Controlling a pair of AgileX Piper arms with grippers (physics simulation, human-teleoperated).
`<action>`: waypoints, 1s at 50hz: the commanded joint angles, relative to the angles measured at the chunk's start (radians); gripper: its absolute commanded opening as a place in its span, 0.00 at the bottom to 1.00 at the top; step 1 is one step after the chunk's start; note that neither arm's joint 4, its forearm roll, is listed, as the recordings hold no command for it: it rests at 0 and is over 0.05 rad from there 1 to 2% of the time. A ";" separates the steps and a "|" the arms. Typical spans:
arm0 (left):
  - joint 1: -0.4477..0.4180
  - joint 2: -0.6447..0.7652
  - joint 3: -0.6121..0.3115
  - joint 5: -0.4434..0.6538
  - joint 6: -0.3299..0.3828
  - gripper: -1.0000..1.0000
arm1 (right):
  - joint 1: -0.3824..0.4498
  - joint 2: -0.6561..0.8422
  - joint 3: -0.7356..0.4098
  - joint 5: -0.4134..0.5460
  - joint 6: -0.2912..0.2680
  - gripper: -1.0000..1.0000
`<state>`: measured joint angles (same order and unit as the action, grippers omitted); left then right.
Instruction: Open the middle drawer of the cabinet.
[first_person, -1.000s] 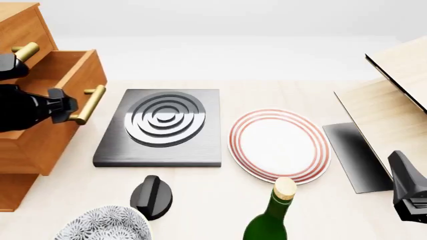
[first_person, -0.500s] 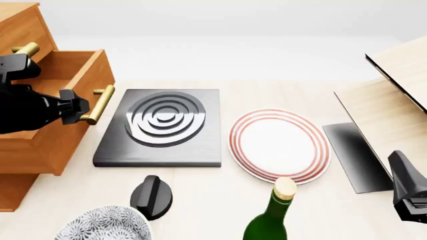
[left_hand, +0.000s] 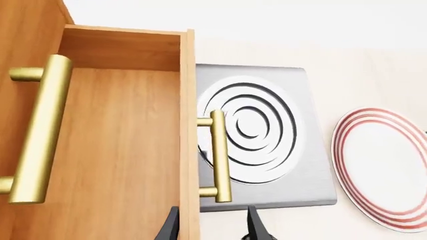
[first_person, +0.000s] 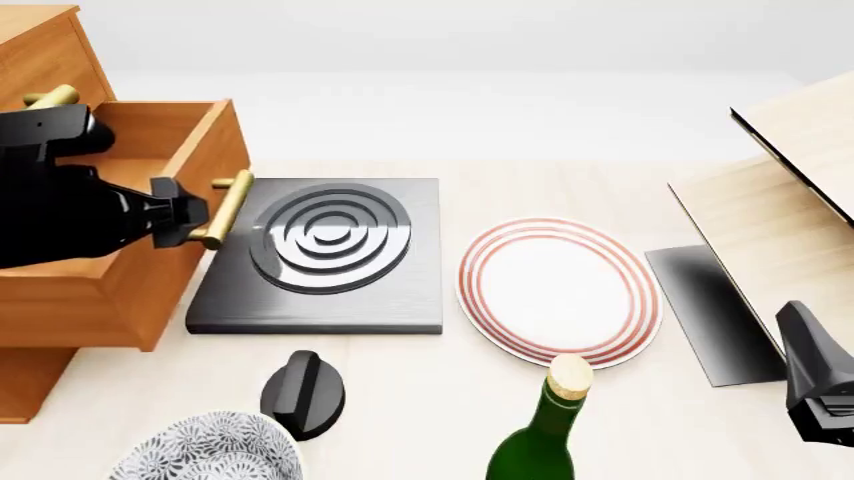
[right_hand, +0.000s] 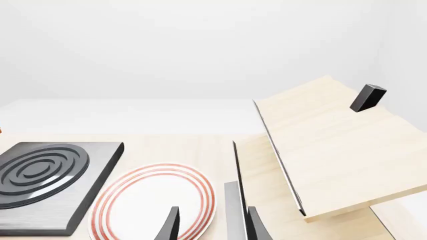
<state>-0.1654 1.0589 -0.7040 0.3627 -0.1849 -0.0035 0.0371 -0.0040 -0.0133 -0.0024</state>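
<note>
Since the earlier front frames the middle drawer (first_person: 127, 290) sits further out of the cabinet (first_person: 34, 60); its brass handle (first_person: 222, 210) now overhangs the near-left edge of the black stove plate (first_person: 327, 255), where a second ago it lay short of it. Left gripper (first_person: 180, 222) has travelled rightward with the drawer. Front view: dark fingers sit at the drawer's front panel, not pinching the handle bar. Left wrist view shows the fingertips (left_hand: 170, 227) straddling the drawer front near the handle (left_hand: 219, 156), a gap between them, one finger inside the drawer; judged open, astride the front panel. Top drawer's handle (left_hand: 39, 127) stays flush with the cabinet face, untouched. Right gripper (right_hand: 210, 225) idles with fingers spread, empty, right of the red-ringed plate (right_hand: 150, 202) and beside the pale wooden box (right_hand: 333, 145). Judgement: drawer well open, interior floor exposed, task near done. To finish well: keep pulling straight along the drawer's slide axis, no sideways or downward load on the front panel, or the box may bind in its runners. Keep the front panel centred between the pads. Watch the drawer front over the stove plate; they look apart vertically, but clearance is unclear. Withdraw only once motion stops.
</note>
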 joint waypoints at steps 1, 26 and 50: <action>-0.114 0.048 -0.027 -0.027 -0.022 1.00 | 0.001 -0.009 0.000 0.004 0.001 1.00; -0.190 0.059 -0.042 -0.029 -0.049 1.00 | 0.001 -0.009 0.000 0.004 0.001 1.00; -0.263 0.074 -0.060 -0.032 -0.052 1.00 | 0.001 -0.009 0.000 0.004 0.001 1.00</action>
<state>-0.3655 1.1225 -0.7510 0.3473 -0.2736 -0.0035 0.0372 -0.0040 -0.0133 -0.0023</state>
